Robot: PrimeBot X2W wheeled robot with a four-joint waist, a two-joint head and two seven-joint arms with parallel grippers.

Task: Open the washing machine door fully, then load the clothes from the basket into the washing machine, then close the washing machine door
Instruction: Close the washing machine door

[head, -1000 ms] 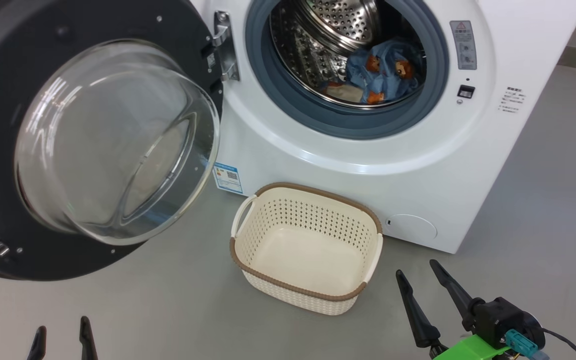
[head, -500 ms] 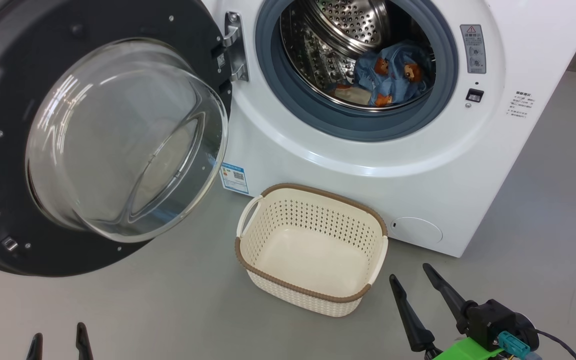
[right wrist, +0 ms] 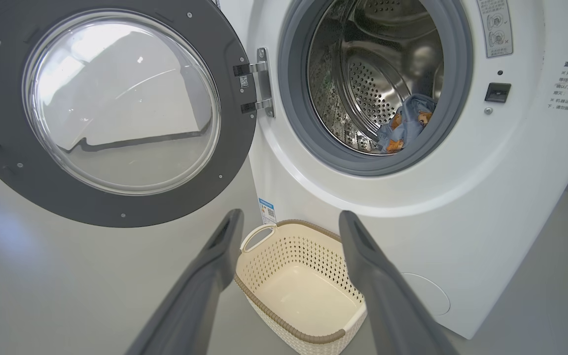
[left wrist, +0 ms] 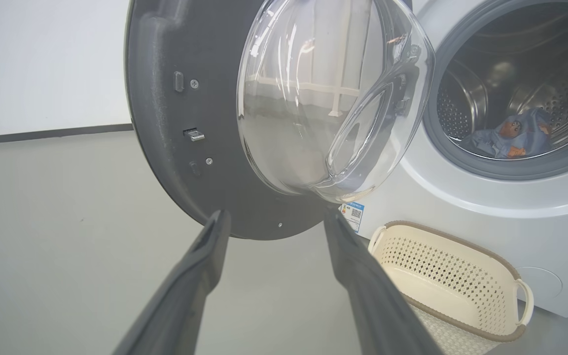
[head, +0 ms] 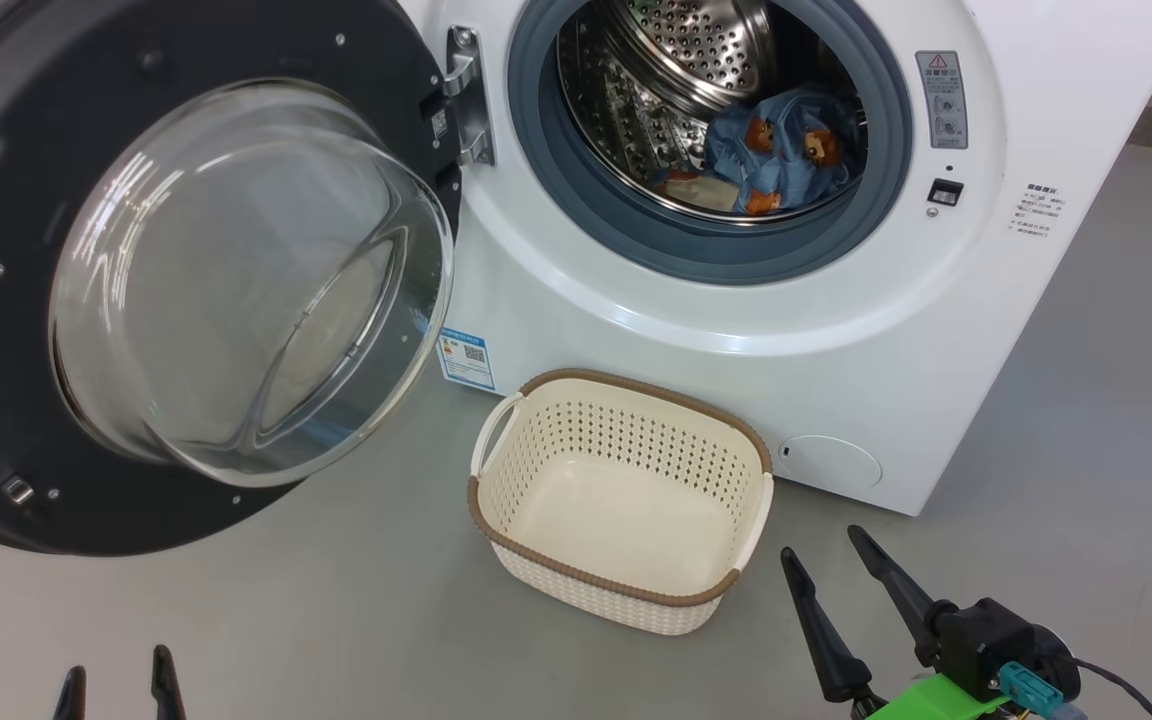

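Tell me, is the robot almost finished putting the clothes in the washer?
Nearly. Done: the big round black door with the glass bowl window stands wide open, the light-blue cartoon-print clothes lie in the steel drum of the white washing machine, and the cream perforated plastic basket sits empty on the floor. In hand: nothing; the left gripper and right gripper are both open and empty. Left: shutting the door.

head: above, facing down | wrists: low, facing forward | shared: basket (head: 626, 445)
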